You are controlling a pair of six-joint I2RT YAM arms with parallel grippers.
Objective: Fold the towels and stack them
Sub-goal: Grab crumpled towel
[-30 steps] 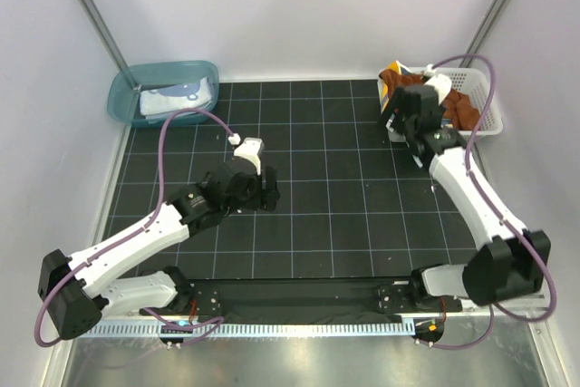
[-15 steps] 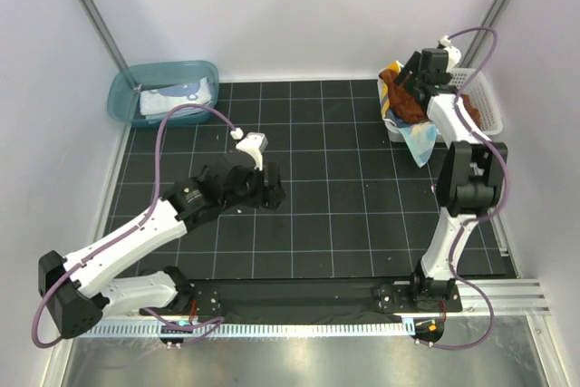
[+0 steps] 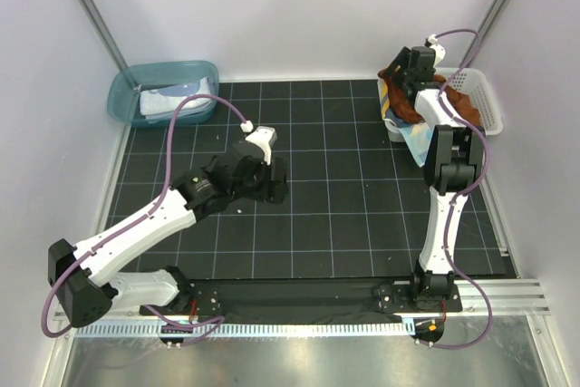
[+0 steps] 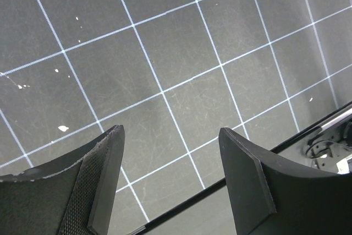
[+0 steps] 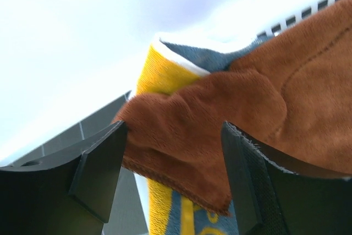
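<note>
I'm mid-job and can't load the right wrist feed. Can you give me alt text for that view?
A rust-brown towel fills the view, draped over a towel with a yellow border, just beyond the open right hand, which is not closed on it. A white basket shows at top right, the black gridded mat at lower left.

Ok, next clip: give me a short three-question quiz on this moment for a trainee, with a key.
1. True or false: the left pincer is holding a towel.
2. Which towel shows between the open fingers of the right pincer in its wrist view? A) the rust-brown towel B) a grey one C) a teal spotted one
3. Where does the pale blue towel lie?

Key:
1. False: it is open over the bare black mat.
2. A.
3. In the teal tub at the far left corner.
</note>
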